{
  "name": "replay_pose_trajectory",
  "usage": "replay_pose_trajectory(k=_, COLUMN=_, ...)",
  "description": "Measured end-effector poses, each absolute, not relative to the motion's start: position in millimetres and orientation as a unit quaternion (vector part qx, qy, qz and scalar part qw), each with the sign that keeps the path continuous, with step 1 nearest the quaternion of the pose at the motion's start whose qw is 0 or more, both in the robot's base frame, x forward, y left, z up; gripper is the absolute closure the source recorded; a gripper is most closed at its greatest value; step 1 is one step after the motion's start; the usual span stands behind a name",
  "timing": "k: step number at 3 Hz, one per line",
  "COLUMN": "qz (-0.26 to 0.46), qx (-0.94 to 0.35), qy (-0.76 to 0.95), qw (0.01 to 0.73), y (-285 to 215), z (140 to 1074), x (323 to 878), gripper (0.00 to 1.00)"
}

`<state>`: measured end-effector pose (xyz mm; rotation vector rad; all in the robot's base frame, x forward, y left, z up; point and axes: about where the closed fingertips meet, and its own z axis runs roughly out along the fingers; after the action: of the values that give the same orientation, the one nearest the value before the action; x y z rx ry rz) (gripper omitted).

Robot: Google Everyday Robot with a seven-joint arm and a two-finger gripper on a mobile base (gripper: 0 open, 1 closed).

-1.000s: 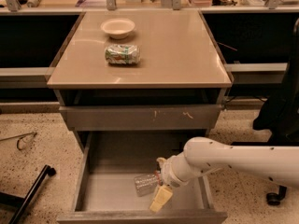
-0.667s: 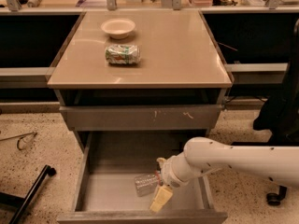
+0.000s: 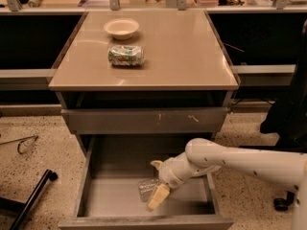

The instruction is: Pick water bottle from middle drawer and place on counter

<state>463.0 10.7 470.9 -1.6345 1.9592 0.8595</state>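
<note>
The middle drawer (image 3: pixel 96 176) is pulled out at the bottom of the cabinet. The water bottle (image 3: pixel 145 189) lies on its side on the drawer floor, clear and partly hidden by my gripper. My gripper (image 3: pixel 157 181) reaches in from the right, down inside the drawer. Its fingers are apart: one pale fingertip (image 3: pixel 158 197) rests against the bottle's right side and the other is behind the bottle. The bottle lies on the floor, not lifted. The tan counter (image 3: pixel 182 56) is the cabinet top above.
A green-and-white soda can (image 3: pixel 125 55) lies on the counter, with a small white bowl (image 3: pixel 121 28) behind it. A shut drawer front with pale scratches (image 3: pixel 144 120) is above the open drawer. A black chair base (image 3: pixel 29 200) is on the floor at left.
</note>
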Motion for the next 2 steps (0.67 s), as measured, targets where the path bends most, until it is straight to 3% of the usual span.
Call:
replay_pose_trajectory(k=1, qz=0.357, qx=-0.581, qy=0.682, qw=0.263, y=22, z=452, x=489, gripper=0.00)
replay_pose_trajectory(k=2, qz=0.344, qx=-0.600, qy=0.659, qw=0.295, y=24, z=452, x=502, gripper=0.00)
